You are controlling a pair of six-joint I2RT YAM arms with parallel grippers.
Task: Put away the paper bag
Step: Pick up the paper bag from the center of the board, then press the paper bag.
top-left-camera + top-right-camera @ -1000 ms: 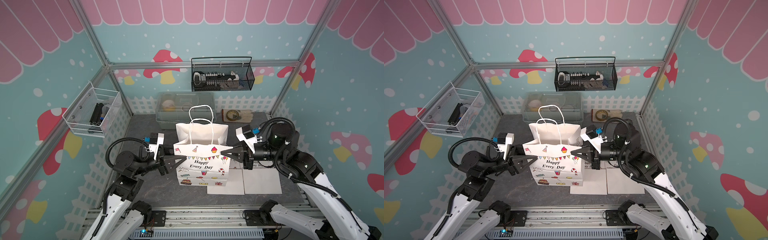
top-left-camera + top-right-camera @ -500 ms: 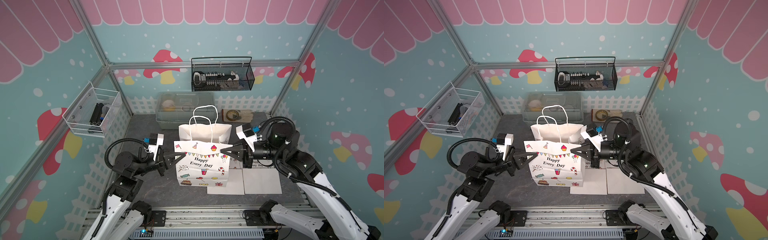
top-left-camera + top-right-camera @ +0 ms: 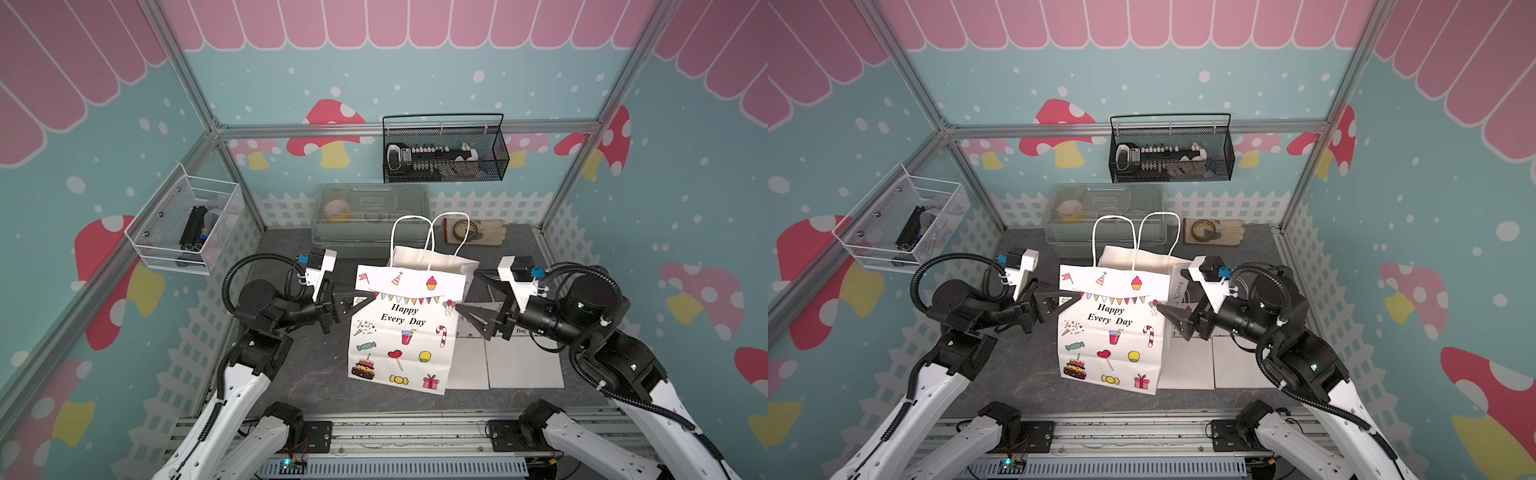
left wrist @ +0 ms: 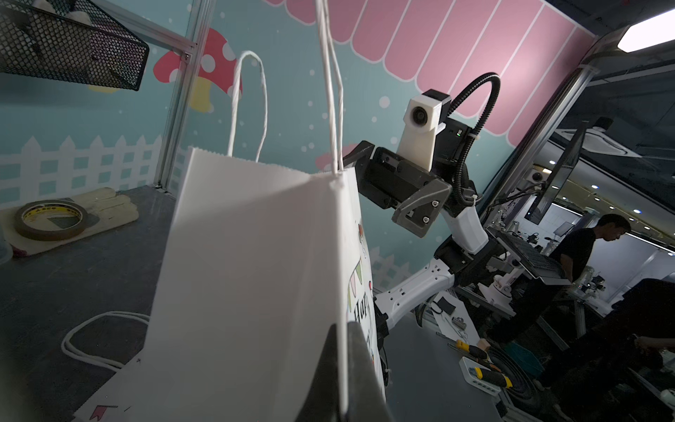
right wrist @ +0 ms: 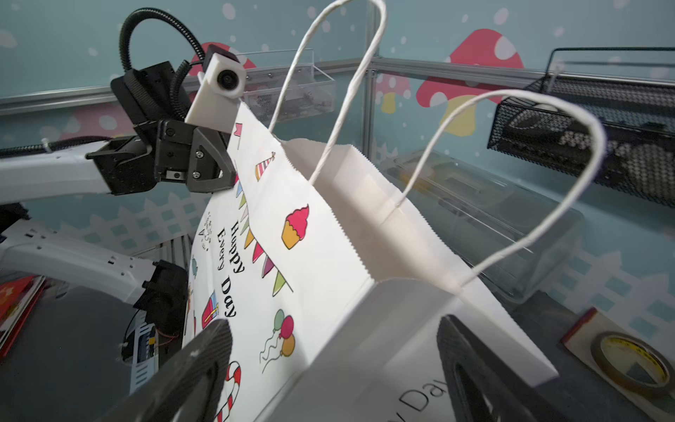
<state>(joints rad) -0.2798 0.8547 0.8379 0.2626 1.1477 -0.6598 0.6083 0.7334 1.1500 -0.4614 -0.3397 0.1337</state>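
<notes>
We see the left fingers (image 4: 323,376) pinched narrow on the front-panel edge of the paper bag (image 3: 401,332), at the bag's 9 o'clock. The right fingers (image 5: 197,361) stand wide at its 3 o'clock, straddling the side panel; we cannot tell whether they touch it. The bag hangs upright above mid-tabletop (image 3: 316,374), mouth open. Flat bags (image 3: 523,365) lie at its 3 o'clock and a clear box (image 3: 370,208) at 12. Open tabletop shows at 7.
</notes>
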